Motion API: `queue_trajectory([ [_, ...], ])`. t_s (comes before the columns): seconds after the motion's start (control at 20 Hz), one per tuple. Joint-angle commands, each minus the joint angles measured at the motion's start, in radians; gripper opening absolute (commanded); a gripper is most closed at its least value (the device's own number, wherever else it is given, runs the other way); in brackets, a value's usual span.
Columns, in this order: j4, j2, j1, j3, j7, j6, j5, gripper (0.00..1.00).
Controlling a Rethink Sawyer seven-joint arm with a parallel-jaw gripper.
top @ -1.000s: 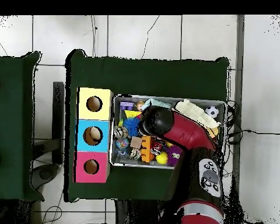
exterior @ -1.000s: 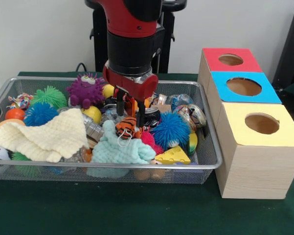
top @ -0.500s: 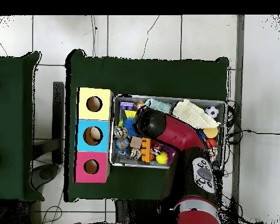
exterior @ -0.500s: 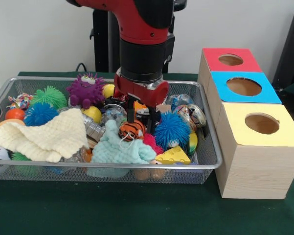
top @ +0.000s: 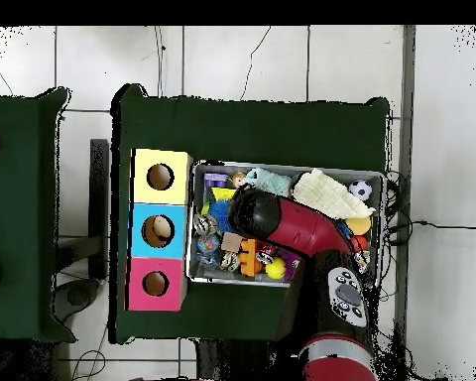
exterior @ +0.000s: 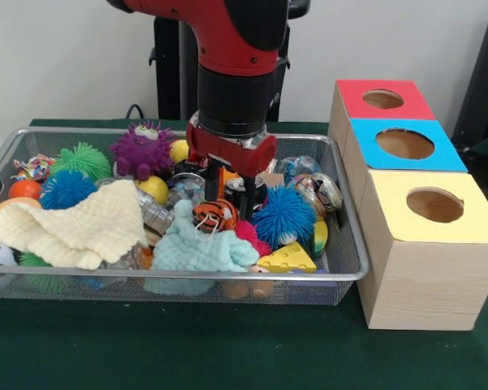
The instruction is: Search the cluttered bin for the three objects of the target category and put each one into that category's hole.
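Because the near side of the wire bin (exterior: 325, 277) is packed tight, most risks come from crowding. As seen from the front, a yellow cheese wedge (exterior: 286, 258) lies against the near wall. Just left of it, a mint cloth (exterior: 196, 250) is heaped beside a cream cloth (exterior: 73, 227).

On the far edge of the mint cloth sits a small tiger-striped toy (exterior: 215, 215), with a white loop hanging onto the cloth. I judge this toy to be the thing being reached for, though the target category is not shown. The gripper (exterior: 231, 200) hangs right over it, its fingers (exterior: 248, 203) spread apart and holding nothing. One finger is behind the toy's middle and the other is towards the blue spiky ball (exterior: 284, 215) on its right.

A closing pinch could catch the ball's spikes or a fold of the cloth. The loop could also snag and drag the cloth up with the toy. The toy is rounded, so an off-centre pinch may squirt it deeper into the clutter.

Farther back, shiny round containers (exterior: 315, 191) and a purple monster (exterior: 142, 149) crowd the arm's wrist, and a sideways move could knock them.

To the right, outside the bin, stand the yellow box (exterior: 446, 231), blue box (exterior: 365, 150) and red box (exterior: 414, 101), near to far. A loose grip could drop the toy short of their holes.
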Motion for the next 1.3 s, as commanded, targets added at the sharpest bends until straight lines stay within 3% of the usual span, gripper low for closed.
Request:
queue_trajectory([
  [0.05, 0.003, 0.009, -0.060, 0.088, -0.081, 0.106, -0.092, 1.00],
  [0.4, -0.058, 0.026, -0.088, 0.111, -0.096, 0.156, -0.138, 1.00],
  [0.7, -0.049, 0.056, -0.091, 0.121, -0.038, 0.067, -0.154, 1.00],
  [1.3, 0.027, 0.055, -0.008, 0.075, 0.105, -0.083, -0.151, 1.00],
])
